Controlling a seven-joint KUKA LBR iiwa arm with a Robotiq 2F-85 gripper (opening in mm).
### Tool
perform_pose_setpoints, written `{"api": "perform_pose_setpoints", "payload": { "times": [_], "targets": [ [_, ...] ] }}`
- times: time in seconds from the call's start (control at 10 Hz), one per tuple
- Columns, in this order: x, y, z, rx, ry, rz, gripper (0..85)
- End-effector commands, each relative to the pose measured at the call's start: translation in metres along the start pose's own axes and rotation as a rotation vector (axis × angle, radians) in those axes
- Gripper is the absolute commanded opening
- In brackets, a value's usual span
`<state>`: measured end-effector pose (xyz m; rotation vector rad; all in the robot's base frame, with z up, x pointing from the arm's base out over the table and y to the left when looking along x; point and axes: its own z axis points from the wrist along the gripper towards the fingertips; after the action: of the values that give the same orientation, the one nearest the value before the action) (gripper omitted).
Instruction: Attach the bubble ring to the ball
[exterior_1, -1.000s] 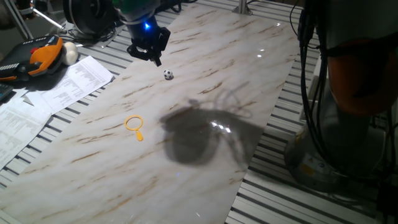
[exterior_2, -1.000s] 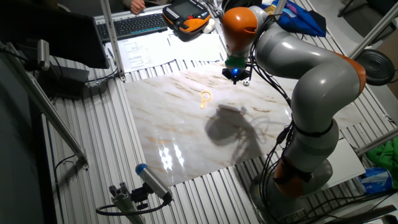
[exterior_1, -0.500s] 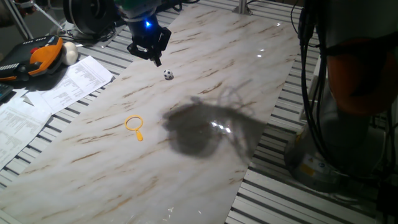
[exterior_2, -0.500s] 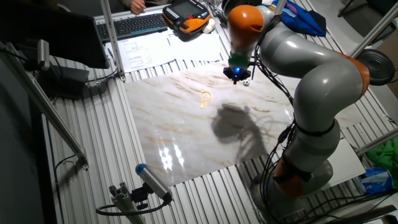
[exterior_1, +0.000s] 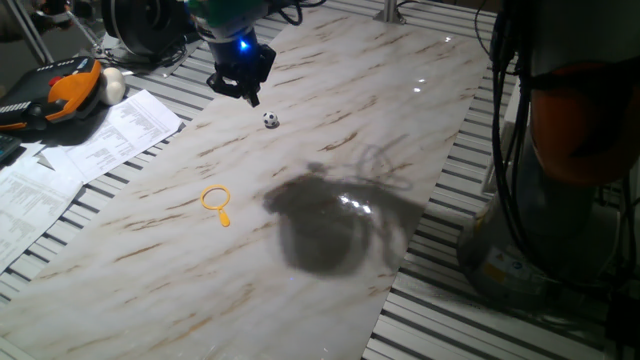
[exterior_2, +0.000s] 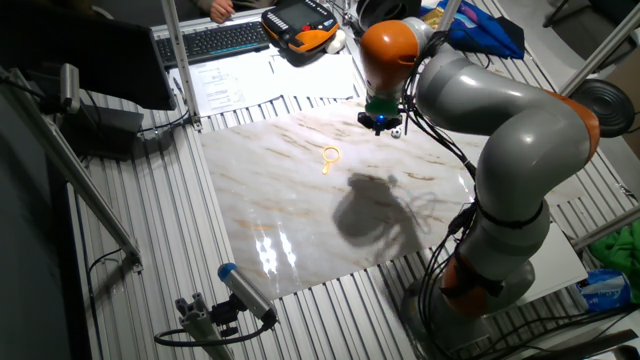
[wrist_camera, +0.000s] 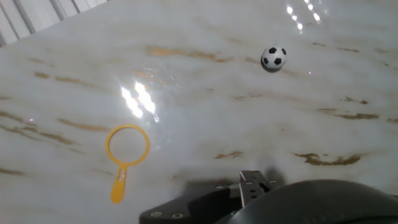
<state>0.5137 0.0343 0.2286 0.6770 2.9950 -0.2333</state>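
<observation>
The soccer-patterned ball (exterior_1: 270, 119) rests on the marble bench (exterior_1: 330, 120), and everything else sits relative to it. The pincer (exterior_1: 243, 88) hangs above the bench just beside the ball, on the side toward the papers (exterior_1: 95, 140), not touching it; its fingers are together. The bubble ring (exterior_1: 217, 202) lies flat well apart from the ball, handle pointing away from it. The hand view shows ball (wrist_camera: 273, 57) and ring (wrist_camera: 125, 151) both unheld.

Yellow-orange bubble ring (wrist_camera: 126, 152), black-and-white ball (wrist_camera: 273, 58), tan-veined white marble table (wrist_camera: 205, 106).
</observation>
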Motion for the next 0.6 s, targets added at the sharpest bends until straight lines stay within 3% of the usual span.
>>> {"api": "perform_pose_setpoints", "payload": {
  "times": [0.0, 0.3, 0.5],
  "targets": [
    [0.0, 0.0, 0.0, -0.018, 0.014, 0.006, 0.0],
    [0.0, 0.0, 0.0, -0.055, 0.046, 0.059, 0.0],
    [0.0, 0.0, 0.0, -0.079, 0.1, 0.1, 0.0]
  ]
}}
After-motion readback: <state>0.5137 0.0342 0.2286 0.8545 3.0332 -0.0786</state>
